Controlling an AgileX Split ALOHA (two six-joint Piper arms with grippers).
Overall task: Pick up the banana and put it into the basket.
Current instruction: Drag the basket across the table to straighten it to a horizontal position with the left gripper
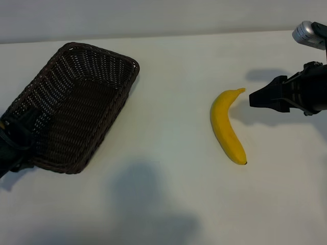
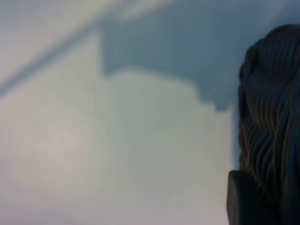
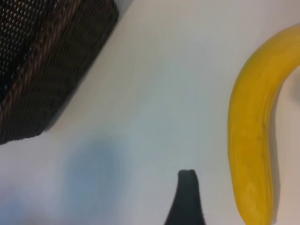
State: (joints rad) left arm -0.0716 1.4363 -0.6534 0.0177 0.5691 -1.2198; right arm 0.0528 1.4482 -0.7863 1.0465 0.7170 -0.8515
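The yellow banana (image 1: 226, 127) lies on the white table right of centre, its stem end pointing toward my right gripper (image 1: 254, 99). That gripper hovers just right of the stem, open and empty. In the right wrist view one dark finger (image 3: 186, 201) shows beside the banana (image 3: 253, 140), apart from it. The dark-brown woven basket (image 1: 76, 109) sits at the left with nothing in it. My left gripper (image 1: 15, 140) is at the basket's near-left corner, over the rim. The left wrist view shows the basket's weave (image 2: 272, 117) close up.
The white table (image 1: 168, 71) stretches between basket and banana. A soft shadow (image 1: 148, 204) falls on the table near the front edge. A silver part of the right arm (image 1: 309, 33) sits at the upper right. The table's far edge meets a pale wall (image 1: 153, 15).
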